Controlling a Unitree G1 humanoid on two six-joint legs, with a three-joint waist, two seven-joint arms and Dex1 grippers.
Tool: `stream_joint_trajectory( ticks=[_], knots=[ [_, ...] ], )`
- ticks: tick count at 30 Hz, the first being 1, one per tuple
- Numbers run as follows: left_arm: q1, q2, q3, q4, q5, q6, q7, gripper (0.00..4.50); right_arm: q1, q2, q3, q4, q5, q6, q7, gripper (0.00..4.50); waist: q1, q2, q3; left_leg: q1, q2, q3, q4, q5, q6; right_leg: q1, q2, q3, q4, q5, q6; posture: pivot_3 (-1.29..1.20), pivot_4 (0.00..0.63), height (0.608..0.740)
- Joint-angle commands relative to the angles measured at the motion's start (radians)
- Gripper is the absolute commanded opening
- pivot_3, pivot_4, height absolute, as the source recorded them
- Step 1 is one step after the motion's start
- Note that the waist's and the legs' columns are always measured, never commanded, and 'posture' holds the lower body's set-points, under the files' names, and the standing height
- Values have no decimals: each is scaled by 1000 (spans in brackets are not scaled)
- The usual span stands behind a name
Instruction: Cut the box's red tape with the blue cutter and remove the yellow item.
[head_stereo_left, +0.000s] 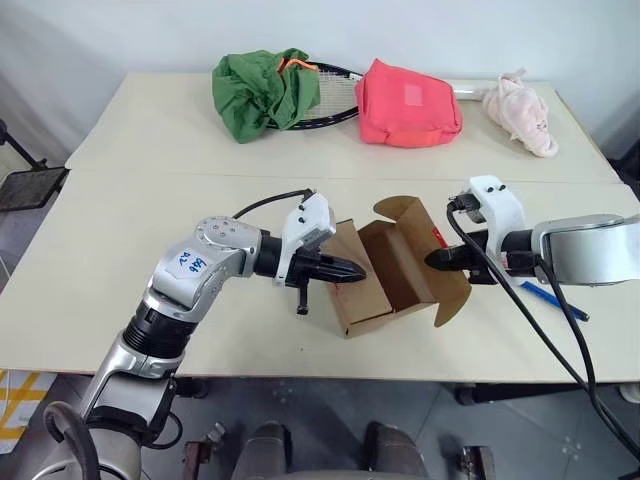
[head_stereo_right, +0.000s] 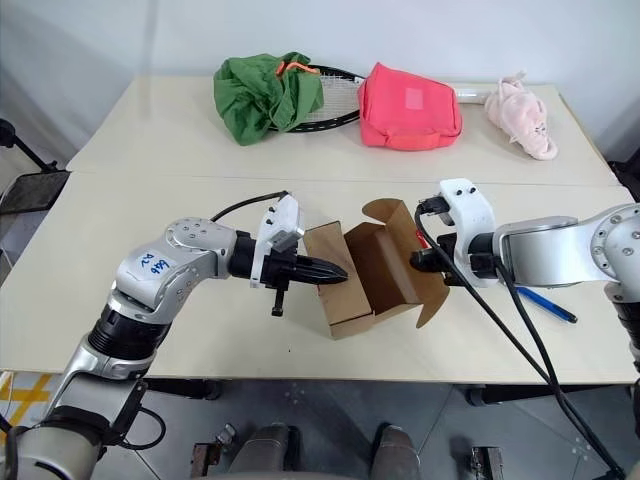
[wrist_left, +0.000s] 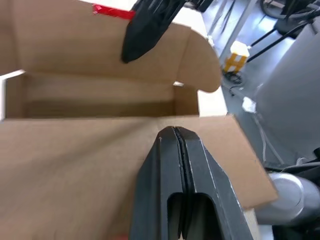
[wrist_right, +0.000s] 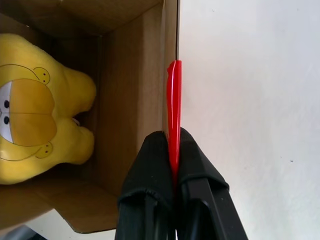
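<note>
The box (head_stereo_left: 385, 275) is sitting open near the front of the table (head_stereo_left: 120, 230), flaps spread. The yellow item (wrist_right: 37, 112) is lying inside it, face up, against an inner wall.

Risks, as a judgement: the right tool (wrist_right: 172, 137) is pinching a flap by its red tape (wrist_right: 173, 95), so a pull could drag or tip the light box, or the tape could peel and the flap could spring back over the opening. The left tool (head_stereo_left: 352, 268) is pressing its tip against the near flap; a harder push could slide the box or fold the flap inward over the toy. Only the left tool is free to reach the toy.

The right tool is closed on the red tape and the flap edge. The left tool is fully closed, holding nothing, its tip touching cardboard. The blue cutter (head_stereo_left: 553, 300) is lying on the table to the right, well apart from the box.
</note>
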Motion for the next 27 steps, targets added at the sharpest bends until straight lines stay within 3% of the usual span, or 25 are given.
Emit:
stream_joint_trajectory(
  ticks=[1,7,16,27],
  knots=[
    [12,29,-33,31,64,-32,5,0,-4,-5,-6,6,8,-10,-15,20,0,0,0,0,0,0,0,0,0,0,0,0,0,0,0,0,150,740],
    [32,62,-39,42,67,-39,-19,0,-5,4,-10,25,-15,-5,-17,20,0,0,0,1,0,0,1,0,0,1,0,0,1,0,0,0,150,740],
    [126,250,-39,30,74,-6,-114,0,-39,-14,-18,30,-6,18,12,20,2,1,-1,4,0,1,1,0,0,3,0,1,2,0,-1,0,150,740],
    [173,188,11,16,68,16,-27,0,-54,-6,18,-14,16,32,14,20,0,-3,2,-1,1,1,0,0,0,-2,0,0,2,1,-1,0,150,740]
  ],
)
